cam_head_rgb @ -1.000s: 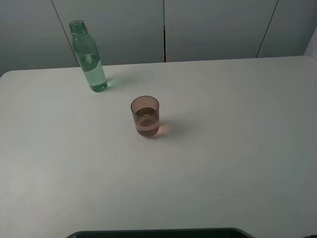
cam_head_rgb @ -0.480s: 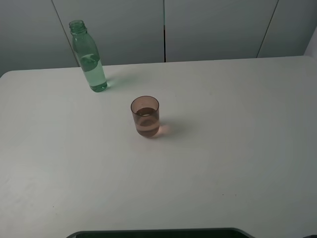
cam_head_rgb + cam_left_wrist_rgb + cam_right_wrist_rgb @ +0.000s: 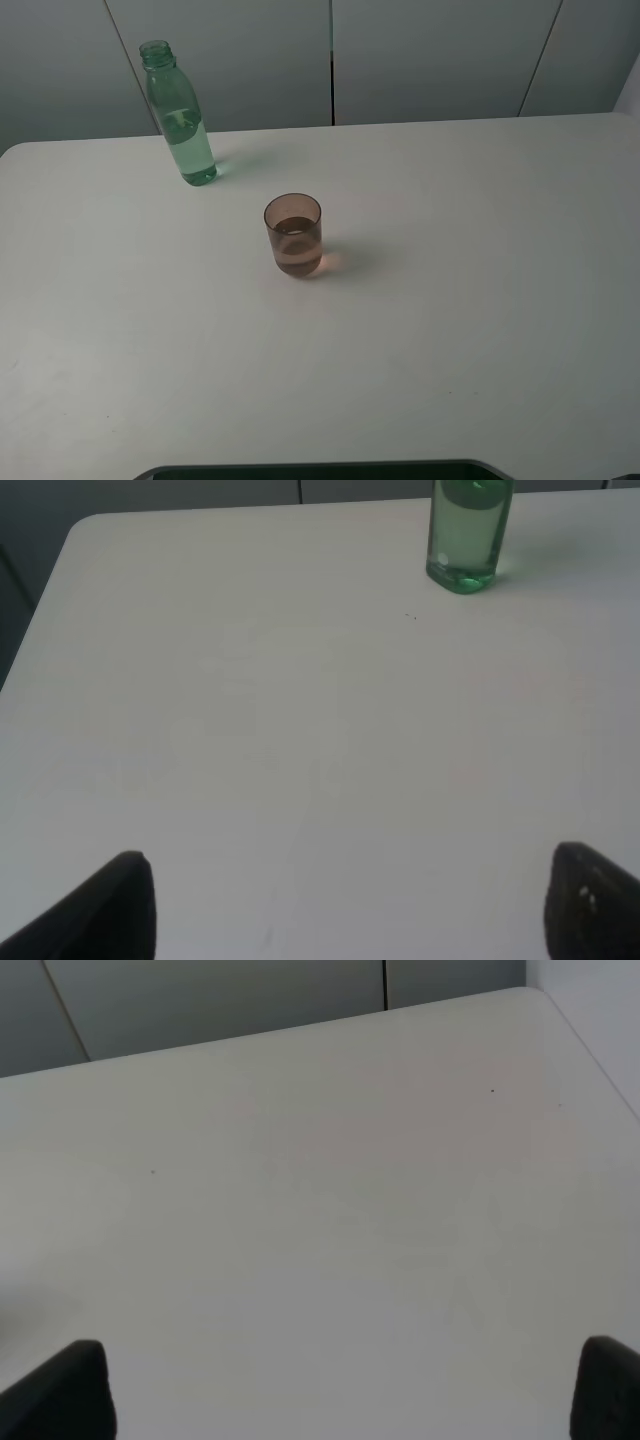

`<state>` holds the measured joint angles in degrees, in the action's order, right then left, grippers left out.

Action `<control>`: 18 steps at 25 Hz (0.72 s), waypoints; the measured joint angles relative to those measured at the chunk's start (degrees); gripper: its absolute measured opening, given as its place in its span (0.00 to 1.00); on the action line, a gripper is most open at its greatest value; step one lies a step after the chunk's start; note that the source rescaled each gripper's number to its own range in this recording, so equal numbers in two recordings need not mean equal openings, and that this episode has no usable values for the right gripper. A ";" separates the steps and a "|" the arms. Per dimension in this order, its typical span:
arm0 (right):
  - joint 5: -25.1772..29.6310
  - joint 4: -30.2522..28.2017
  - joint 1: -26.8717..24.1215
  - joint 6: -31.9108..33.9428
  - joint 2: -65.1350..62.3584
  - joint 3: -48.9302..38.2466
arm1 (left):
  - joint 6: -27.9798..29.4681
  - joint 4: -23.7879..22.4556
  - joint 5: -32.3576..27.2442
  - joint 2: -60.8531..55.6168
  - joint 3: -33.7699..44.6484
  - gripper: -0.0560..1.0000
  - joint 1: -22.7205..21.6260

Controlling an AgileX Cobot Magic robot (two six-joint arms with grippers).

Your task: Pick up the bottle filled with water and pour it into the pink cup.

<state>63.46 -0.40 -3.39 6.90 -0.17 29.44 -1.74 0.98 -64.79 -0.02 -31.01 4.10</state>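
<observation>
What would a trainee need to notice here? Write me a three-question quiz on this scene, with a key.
1. True or false: the green bottle has its cap on.
2. Which stands nearer the table's far edge: A) the pink cup B) the bottle?
3. Fill in: the left gripper's jaws stand ____ and hold nothing.

Key: 1 false; 2 B; 3 open.

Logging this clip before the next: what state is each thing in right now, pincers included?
green bottle: upright, uncapped, partly filled with water, untouched.
pink cup: upright, liquid inside, standing apart from the bottle.
left pincer: open, empty, short of the bottle.
right pincer: open, empty, over bare table.
</observation>
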 joint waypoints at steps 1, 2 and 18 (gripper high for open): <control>0.00 0.00 0.00 0.00 0.00 0.00 | 0.00 -0.02 0.00 0.00 0.00 0.99 0.00; 0.00 0.00 0.00 0.00 0.00 0.00 | 0.00 -0.02 0.00 0.00 0.00 0.99 0.00; 0.00 0.00 0.00 0.00 0.00 0.00 | 0.00 0.45 0.00 0.00 0.00 1.00 0.00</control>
<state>63.46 -0.40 -3.39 6.90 -0.17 29.44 -1.74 1.43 -64.79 -0.02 -31.01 4.10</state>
